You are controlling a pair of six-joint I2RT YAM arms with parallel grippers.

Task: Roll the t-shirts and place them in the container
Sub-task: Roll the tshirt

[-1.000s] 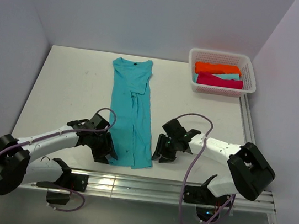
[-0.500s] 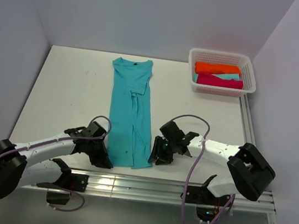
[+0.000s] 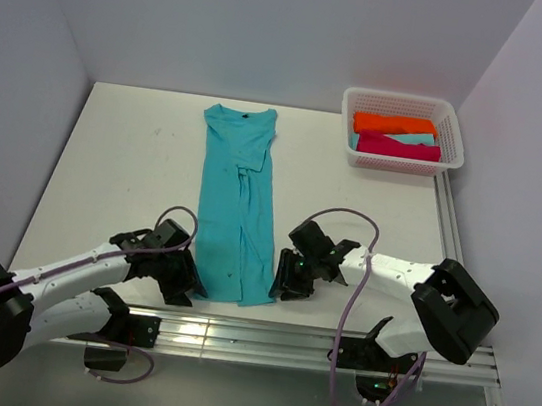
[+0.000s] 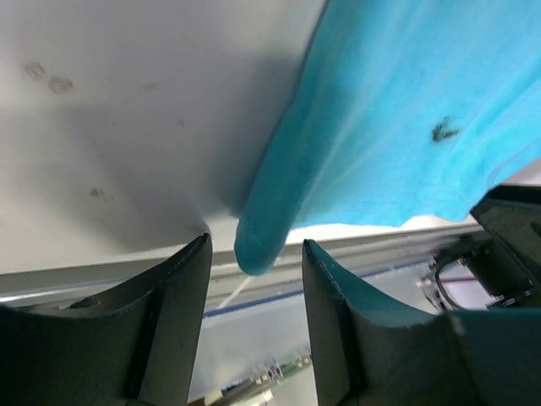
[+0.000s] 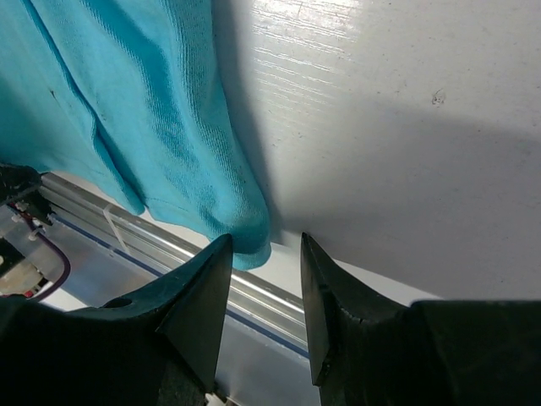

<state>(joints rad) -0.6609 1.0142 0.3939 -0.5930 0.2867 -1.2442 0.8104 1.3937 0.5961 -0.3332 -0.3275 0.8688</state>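
A teal t-shirt (image 3: 238, 203), folded into a long narrow strip, lies down the middle of the table with its collar at the far end. My left gripper (image 3: 188, 287) is open at the strip's near left corner (image 4: 258, 245), which sits between its fingers. My right gripper (image 3: 279, 287) is open at the near right corner (image 5: 245, 245), which lies against its left finger. Neither gripper has closed on the cloth. Orange (image 3: 393, 124), pale aqua (image 3: 413, 139) and magenta (image 3: 398, 148) t-shirts lie folded in the basket.
A white mesh basket (image 3: 406, 105) stands at the far right corner of the table. An aluminium rail (image 3: 262, 335) runs along the near edge just below the shirt's hem. Walls close in the left, back and right sides.
My left gripper has slid down and toward the near edge, to the shirt's near left corner. My right gripper has shifted slightly left to the near right corner. The shirt has not moved.
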